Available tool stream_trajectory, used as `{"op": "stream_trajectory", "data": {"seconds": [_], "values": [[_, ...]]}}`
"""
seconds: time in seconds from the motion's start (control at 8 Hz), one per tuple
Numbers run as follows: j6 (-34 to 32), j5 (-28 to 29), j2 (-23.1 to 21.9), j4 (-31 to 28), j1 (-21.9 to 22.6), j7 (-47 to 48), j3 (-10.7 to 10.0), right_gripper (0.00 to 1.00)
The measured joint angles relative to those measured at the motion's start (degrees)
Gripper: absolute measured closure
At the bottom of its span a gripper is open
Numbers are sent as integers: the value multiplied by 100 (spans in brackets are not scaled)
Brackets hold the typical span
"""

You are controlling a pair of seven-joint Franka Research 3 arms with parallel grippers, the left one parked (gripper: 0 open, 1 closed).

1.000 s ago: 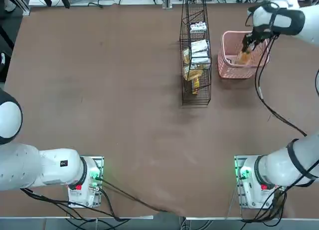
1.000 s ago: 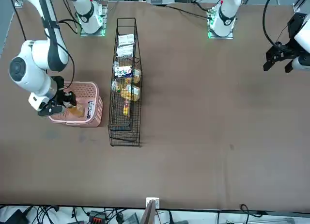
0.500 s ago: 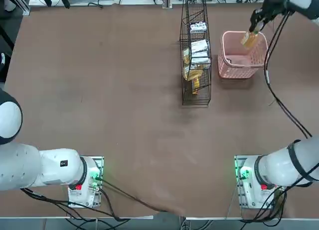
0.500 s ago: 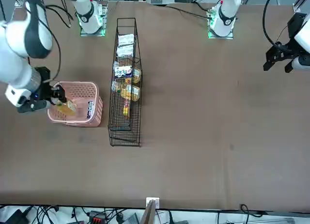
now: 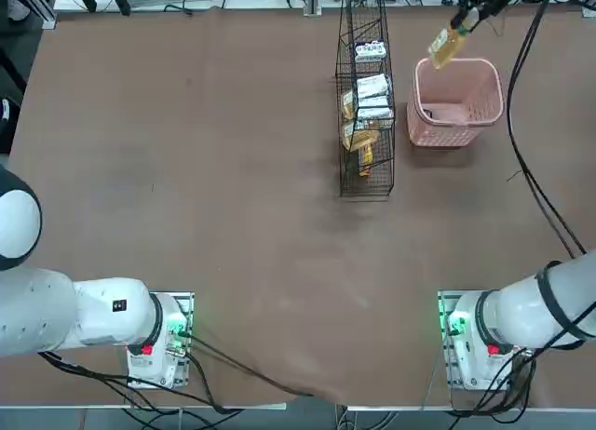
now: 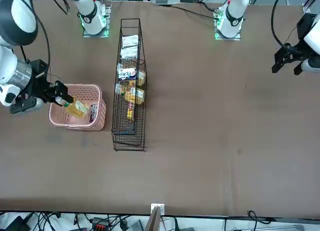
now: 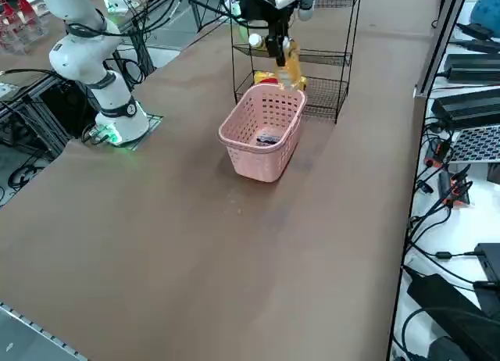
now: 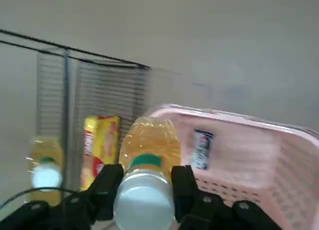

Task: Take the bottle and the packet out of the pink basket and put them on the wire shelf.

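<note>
Right gripper [image 8: 144, 187] raised above the table, clear of the pink basket [image 5: 455, 132], off the basket's far edge in the top view. Fingers [image 8: 110, 182] clamped on the neck of the bottle [image 5: 446, 45], just under the white cap; bottle hangs tilted in the air, amber body lowest. Arm reaches far out across the table from its base. Packet [image 7: 268, 138] lies on the basket floor. Wire shelf [image 5: 365, 95] stands at 9 o'clock of the basket, stocked with packets.
</note>
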Motion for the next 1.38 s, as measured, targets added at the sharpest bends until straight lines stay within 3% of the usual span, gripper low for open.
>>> {"op": "stream_trajectory", "data": {"seconds": [0.75, 1.38], "values": [[-1, 2190, 548, 475, -4, -210, 10, 45], [-18, 2783, 973, 480, 89, -154, 52, 45]]}}
